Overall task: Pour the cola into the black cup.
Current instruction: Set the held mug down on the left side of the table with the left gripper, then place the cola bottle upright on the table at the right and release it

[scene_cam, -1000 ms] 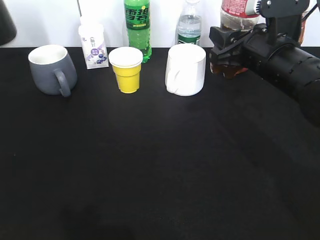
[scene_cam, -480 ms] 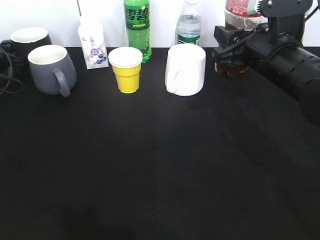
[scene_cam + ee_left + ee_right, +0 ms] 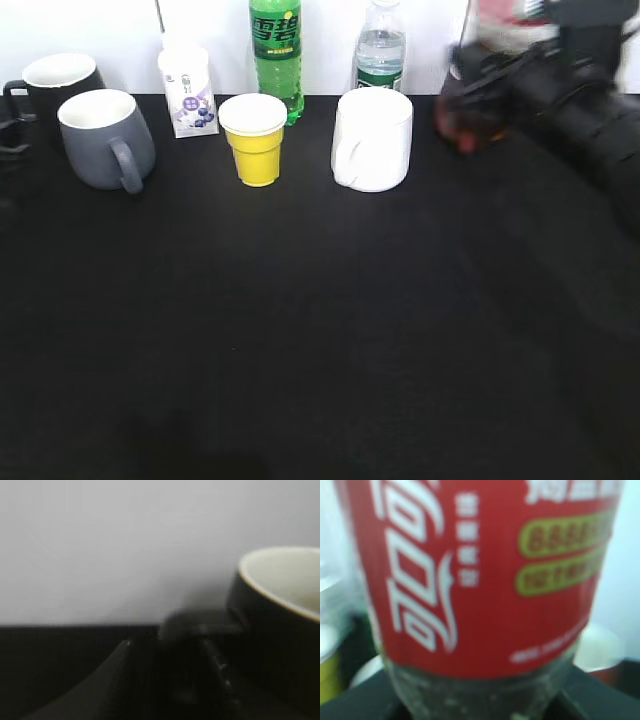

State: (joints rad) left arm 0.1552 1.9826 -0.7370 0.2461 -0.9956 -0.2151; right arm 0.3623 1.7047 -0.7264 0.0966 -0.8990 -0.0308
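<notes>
The cola bottle [image 3: 492,25], with its red label and dark liquid, is blurred at the back right and held off the table. My right gripper [image 3: 478,95] is shut around its lower body. In the right wrist view the label [image 3: 480,570] fills the frame above the jaws [image 3: 480,707]. The black cup [image 3: 62,82] stands at the far back left behind the grey mug, white inside, its handle toward the left edge. In the left wrist view the black cup [image 3: 280,630] is at right, with its handle at the tips of my left gripper [image 3: 175,655]. The view is dark and blurred, so the grip is unclear.
A grey mug [image 3: 100,135], yellow cup [image 3: 256,145] and white mug [image 3: 372,140] stand in a row. Behind them are a small white carton [image 3: 187,90], a green soda bottle [image 3: 275,50] and a water bottle [image 3: 380,50]. A reddish mug [image 3: 605,655] shows behind the cola.
The black cup came in from the left and now stands behind the grey mug. Less of the left arm shows at the left edge. The right arm has shifted up and right with the cola.
</notes>
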